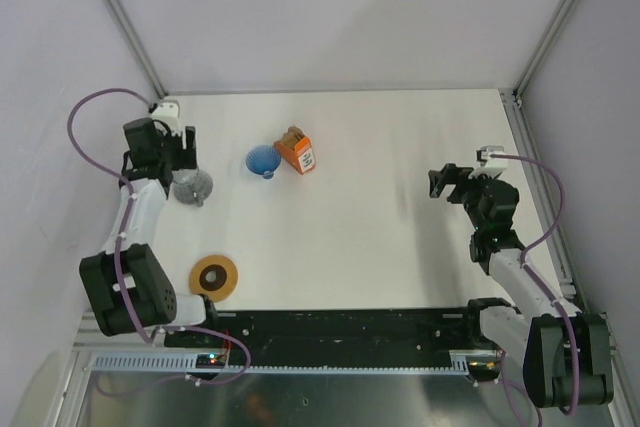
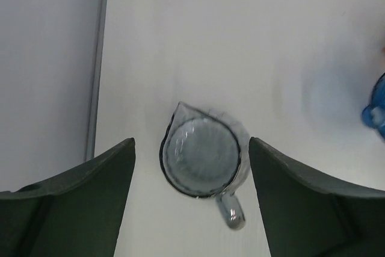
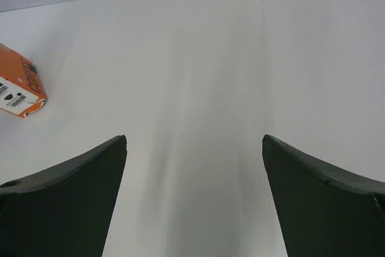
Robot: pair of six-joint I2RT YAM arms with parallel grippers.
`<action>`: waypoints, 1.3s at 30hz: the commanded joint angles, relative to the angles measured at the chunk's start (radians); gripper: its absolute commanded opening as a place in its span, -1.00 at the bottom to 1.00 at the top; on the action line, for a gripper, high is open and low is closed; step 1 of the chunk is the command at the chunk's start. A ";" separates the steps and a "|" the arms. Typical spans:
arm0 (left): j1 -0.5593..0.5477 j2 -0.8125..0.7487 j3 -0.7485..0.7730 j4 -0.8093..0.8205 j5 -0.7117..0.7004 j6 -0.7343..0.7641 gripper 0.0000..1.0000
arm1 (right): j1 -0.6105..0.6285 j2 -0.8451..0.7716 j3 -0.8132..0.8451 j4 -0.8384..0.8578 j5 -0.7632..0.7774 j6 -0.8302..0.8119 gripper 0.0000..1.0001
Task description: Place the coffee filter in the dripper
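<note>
- Tool on the left arm [image 2: 191,144] hangs released, jaws wide, above a grey glass cup [image 2: 201,159] that stands on the counter [image 2: 240,40]; neither finger touches the cup.
- The right tool [image 3: 194,139] is also released and holds nothing, well away on the right side of the counter.
- The dripper [image 1: 262,161], a blue cone, stands just right of the left tool, towards the far side, with no paper visible in it.
- Just right of the dripper lies an orange box [image 1: 300,157]. The tan-brown paper at its far end looks like the coffee filter [image 1: 290,134], though it is too small to be sure.
- An orange-tan ring [image 1: 215,275] lies near the left arm's base.
- Judged from this, the filter is not yet grasped, so the task is at the reach.
- The next move calls for a tool to pinch the thin paper at its edge without crumpling it, then lower it into the cone.
</note>
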 commanded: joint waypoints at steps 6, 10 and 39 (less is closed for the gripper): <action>0.105 0.132 0.079 -0.205 -0.085 -0.011 0.51 | 0.007 0.007 0.039 0.020 -0.051 0.001 0.99; 0.109 0.175 0.093 -0.210 -0.058 -0.061 0.42 | 0.008 0.008 0.039 0.019 -0.051 -0.001 0.99; 0.090 0.242 0.143 -0.233 -0.008 -0.141 -0.99 | 0.010 0.013 0.039 0.017 -0.057 0.002 0.99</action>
